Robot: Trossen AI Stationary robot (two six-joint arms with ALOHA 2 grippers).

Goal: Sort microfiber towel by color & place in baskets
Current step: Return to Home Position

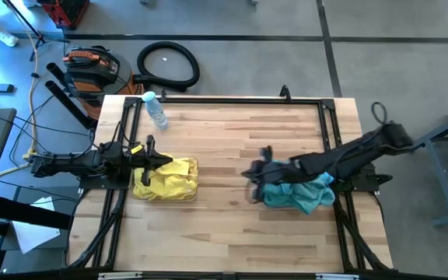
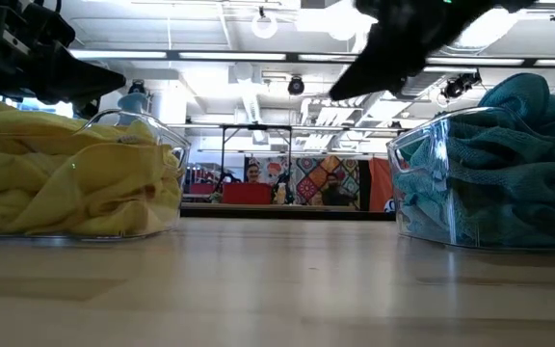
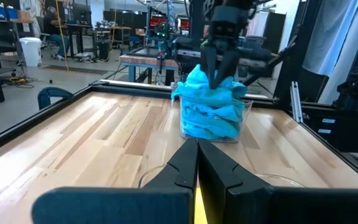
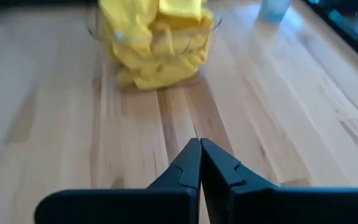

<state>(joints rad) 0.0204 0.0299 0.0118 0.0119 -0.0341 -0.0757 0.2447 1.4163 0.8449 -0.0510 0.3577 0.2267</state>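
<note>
Microfiber towels: fuzzy yellow cloths (image 1: pixel 166 180) piled in the left clear plastic bin (image 2: pixel 171 159), teal-blue cloths (image 1: pixel 298 196) heaped in the right clear bin (image 2: pixel 403 193). No loose cloth seen on the wooden worktop (image 1: pixel 232 132). Left pincer (image 3: pixel 197 146) above the yellow bin, right pincer (image 4: pixel 199 144) above the teal heap; both closed, empty. Sorting judged complete; only parking the arms remains.

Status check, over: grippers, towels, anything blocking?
Left gripper shut, empty, over yellow towels in basket. Right gripper shut, empty, over binned teal towels. Water bottle clear of both.
</note>
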